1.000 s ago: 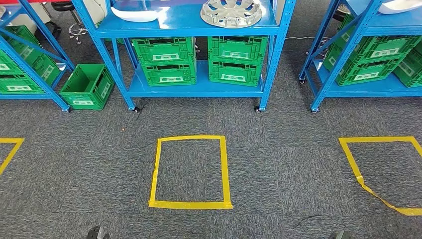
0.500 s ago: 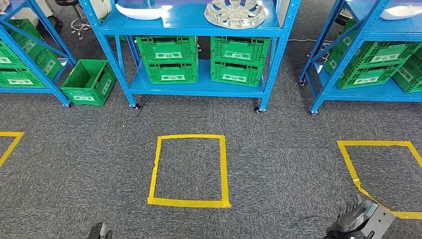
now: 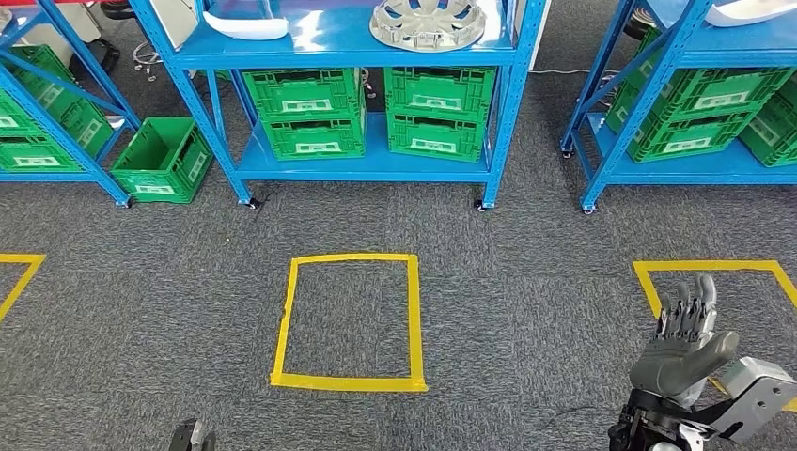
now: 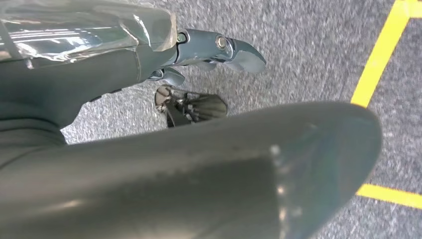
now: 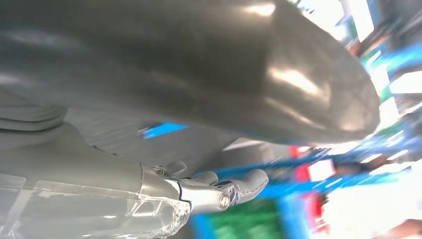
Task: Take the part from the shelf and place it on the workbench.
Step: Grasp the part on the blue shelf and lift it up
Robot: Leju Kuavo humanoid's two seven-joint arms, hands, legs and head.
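**Right hand up and empty, part waiting on the shelf**

Right hand [image 3: 684, 343] is raised at the lower right of the head view, palm toward the head camera, fingers [image 3: 691, 303] stretched out and apart with nothing in them. That reads as a hand made ready for a reach rather than one in the act of grasping, since it hangs over the carpet near a yellow tape square [image 3: 714, 310] and well apart from any part. The left hand [image 4: 149, 149] hangs low beside the body, its wrist camera looking at the carpet; thumb and dark fingertips show there, but whether the fingers are curled or spread I cannot tell.

The likely part is the silver wheel cover [image 3: 428, 23], lying flat on the upper board of the middle blue shelf [image 3: 357, 47], toward its right end. A white moulded panel [image 3: 246, 24] lies on the same board to its left. Below, green crates [image 3: 367, 111] sit in two stacks on the lower board, and one open green crate [image 3: 162, 160] stands on the floor beside the shelf leg.

A second yellow tape square [image 3: 348, 319] marks the carpet straight before the middle shelf, probably the standing spot for picking. No desk is to be seen, so the task is at its beginning: approach first, then the grasp.
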